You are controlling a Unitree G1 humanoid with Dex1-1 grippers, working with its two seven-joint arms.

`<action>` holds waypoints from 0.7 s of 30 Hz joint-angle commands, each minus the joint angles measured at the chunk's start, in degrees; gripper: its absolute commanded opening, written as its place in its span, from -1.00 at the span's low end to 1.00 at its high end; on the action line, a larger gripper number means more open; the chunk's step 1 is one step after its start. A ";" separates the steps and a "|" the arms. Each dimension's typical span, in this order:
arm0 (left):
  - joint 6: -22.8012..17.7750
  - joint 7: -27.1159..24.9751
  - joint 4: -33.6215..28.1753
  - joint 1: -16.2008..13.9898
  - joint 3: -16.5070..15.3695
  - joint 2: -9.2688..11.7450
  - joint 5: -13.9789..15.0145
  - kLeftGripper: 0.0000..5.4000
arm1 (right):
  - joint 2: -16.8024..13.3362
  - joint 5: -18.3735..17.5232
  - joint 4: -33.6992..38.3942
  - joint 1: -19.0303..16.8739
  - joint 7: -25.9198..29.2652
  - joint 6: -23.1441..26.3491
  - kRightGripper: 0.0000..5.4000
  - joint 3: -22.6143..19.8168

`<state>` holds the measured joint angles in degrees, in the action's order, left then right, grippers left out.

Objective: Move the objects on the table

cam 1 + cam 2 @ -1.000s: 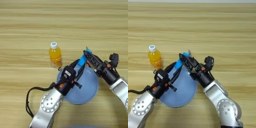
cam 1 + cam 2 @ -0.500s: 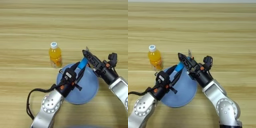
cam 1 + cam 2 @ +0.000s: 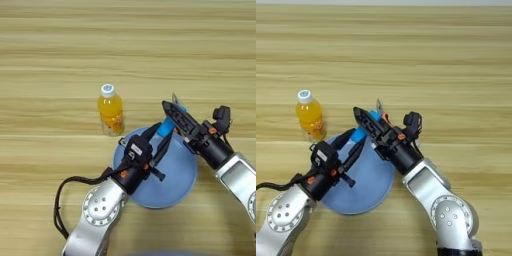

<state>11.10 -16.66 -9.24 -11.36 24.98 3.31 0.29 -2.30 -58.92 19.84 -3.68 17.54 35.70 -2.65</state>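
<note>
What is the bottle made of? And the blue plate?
The bottle looks like clear plastic: the orange drink shows through it, under a white cap. The plate is smooth, matte, evenly light blue, probably plastic, though the pictures leave that open.

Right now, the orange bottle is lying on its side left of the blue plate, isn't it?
Not quite: the bottle stands upright, white cap on top, just left of the plate. The left eye view shows it.

Both grippers cover much of the blue bar (image 3: pixel 165 129). The left arm hides the blue plate (image 3: pixel 180 172) at seven o'clock. The right arm is cut off at the left eye view's four o'clock edge.
</note>
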 commanded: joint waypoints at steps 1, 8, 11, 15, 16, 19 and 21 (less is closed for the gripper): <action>0.37 -0.40 -0.32 0.05 0.09 -0.36 0.67 -0.51 | 0.23 -0.25 -0.21 0.57 -0.66 0.78 0.66 0.03; 0.42 -0.66 -0.24 -0.10 0.21 -0.35 0.61 -0.51 | 0.32 -0.25 -0.23 0.61 -0.66 0.80 0.38 0.01; 0.41 -0.73 -0.17 -0.09 0.22 -0.34 0.64 -0.51 | 0.38 -0.54 -0.34 0.64 -0.66 0.94 0.26 -0.09; 0.47 -0.77 -0.16 -0.10 0.26 -0.38 0.62 -0.51 | 0.42 -0.84 -0.53 0.74 -0.73 1.12 0.09 -0.29; 0.49 -0.78 -0.15 -0.10 0.26 -0.39 0.60 -0.51 | 0.42 -0.78 -0.58 0.75 -0.72 1.11 0.02 -0.31; 0.53 -0.78 -0.12 -0.10 0.22 -0.41 0.56 -0.51 | 0.37 -0.62 -0.76 0.82 -0.72 1.03 -0.11 -0.36; 0.55 -0.77 -0.12 -0.11 0.17 -0.44 0.53 -0.51 | 0.35 -0.56 -0.86 0.85 -0.75 0.96 -0.18 -0.39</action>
<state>11.88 -17.37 -9.26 -11.44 25.08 3.06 0.48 -2.20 -58.91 19.23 -3.68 16.87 35.90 -3.01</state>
